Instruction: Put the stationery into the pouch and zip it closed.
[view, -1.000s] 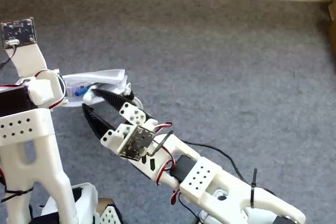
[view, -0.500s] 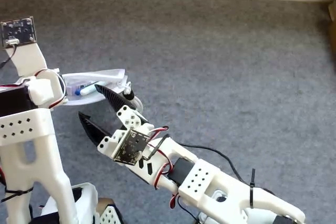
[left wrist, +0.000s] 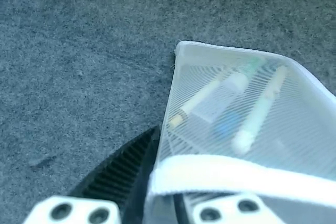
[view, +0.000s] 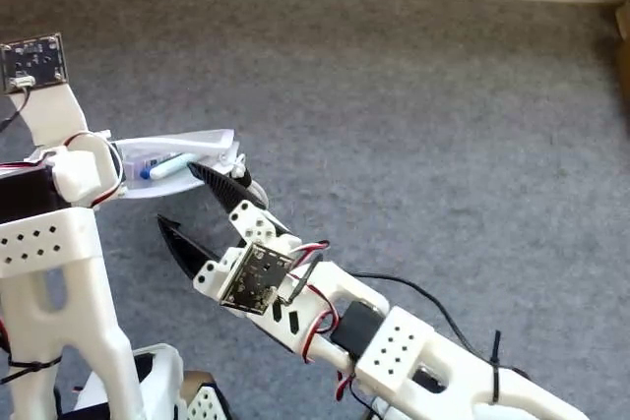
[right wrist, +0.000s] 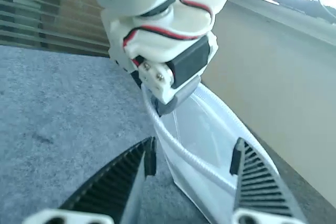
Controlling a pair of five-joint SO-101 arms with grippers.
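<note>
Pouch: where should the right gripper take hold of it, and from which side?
I'd pinch the white band along the edge of the pouch, beside where the left gripper clamps it. Come from the free end, as the open right gripper lies: the band is thin and runs between its fingers.

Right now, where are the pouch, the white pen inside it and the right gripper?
pouch [left wrist: 307, 129]: left wrist view, on its bare mesh wall.
white pen [left wrist: 261, 107]: left wrist view, on the middle of its barrel.
right gripper [view: 177, 194]: high view, midway between the tips of its open jaws.
</note>
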